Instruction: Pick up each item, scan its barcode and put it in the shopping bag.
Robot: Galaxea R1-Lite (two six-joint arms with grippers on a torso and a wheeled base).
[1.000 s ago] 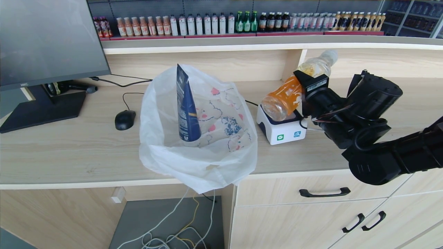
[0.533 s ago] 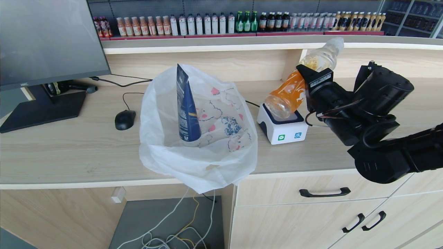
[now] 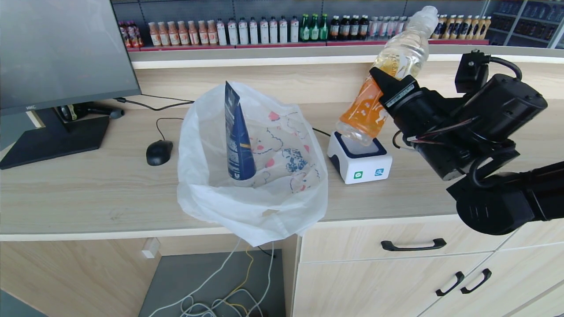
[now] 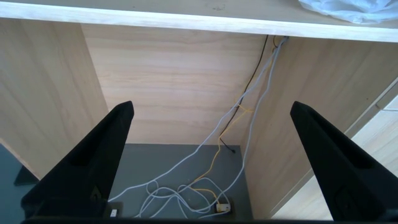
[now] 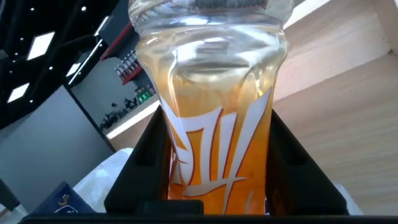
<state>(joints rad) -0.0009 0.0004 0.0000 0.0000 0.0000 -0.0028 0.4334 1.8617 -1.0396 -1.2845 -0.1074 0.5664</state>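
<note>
White plastic shopping bag (image 3: pixel 207 193) lies at 9 o'clock of the scanner (image 3: pixel 365 169). Orange bottle (image 3: pixel 365 110), tilted over the scanner top, is clamped mid-body by the right gripper (image 3: pixel 390 88); its barcode is best turned toward that top.

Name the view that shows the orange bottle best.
The head view: the whole bottle shows, tilted, base over the scanner, held by the right gripper. The right wrist view gives a close-up of its label; the left wrist view faces cables under the counter.
</note>
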